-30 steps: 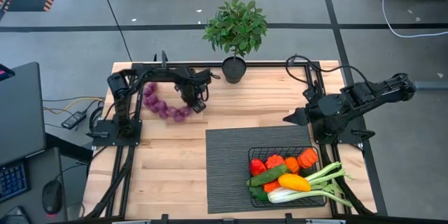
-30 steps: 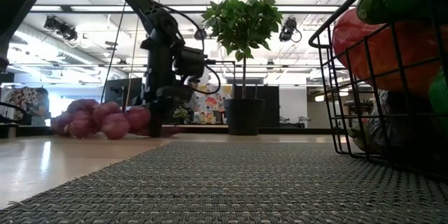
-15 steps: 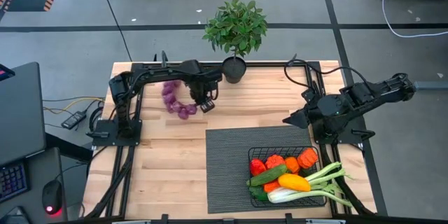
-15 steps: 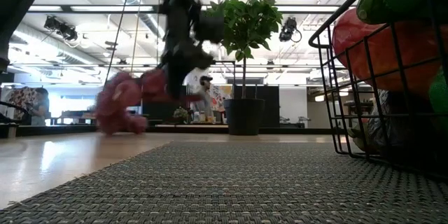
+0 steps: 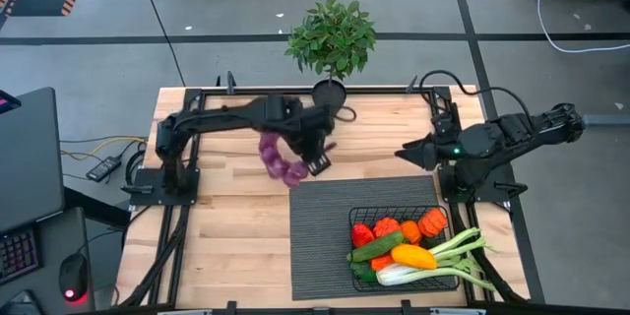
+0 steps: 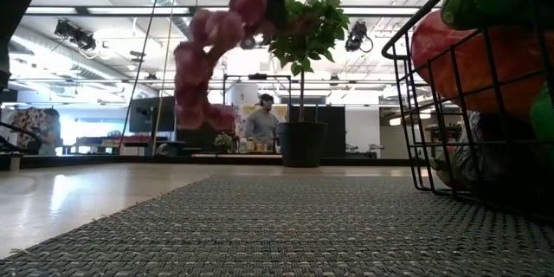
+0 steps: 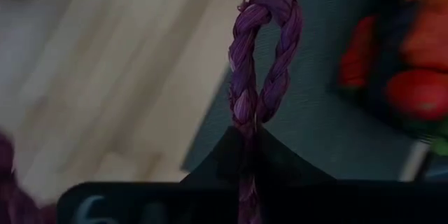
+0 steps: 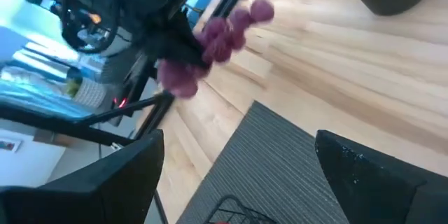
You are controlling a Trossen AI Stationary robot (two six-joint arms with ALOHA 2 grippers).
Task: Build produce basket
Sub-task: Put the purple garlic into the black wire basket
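One string of purple-red onions (image 5: 281, 160) aloft over the wood near the table's middle, just off the mat's ten-o'clock corner, dangling clear of the surface — pinched by its purple twisted-cord loop (image 7: 262, 56) in the left gripper (image 5: 317, 157), fingers pressed together on the cord. One black wire basket (image 5: 438, 278) toward five o'clock on the table, seated on the one dark ribbed mat (image 5: 320, 236). Inside it, counted from above: one red pepper (image 5: 362, 234), one yellow pepper (image 5: 413, 255), one green cucumber (image 5: 377, 247), one white-green leek (image 5: 433, 266) poking past the rim at three o'clock, and two or three orange-red pieces (image 5: 431, 222) along the far side, too crowded to separate surely. One right gripper (image 5: 406, 155) hanging at about two o'clock above bare wood just beyond the mat's far edge, fingers spread wide, nothing between them. One potted green plant (image 5: 330, 44) at twelve o'clock on the table edge. Two people visible in the room behind, low view — one standing (image 6: 261, 123), one far off (image 6: 49, 126) at nine o'clock.
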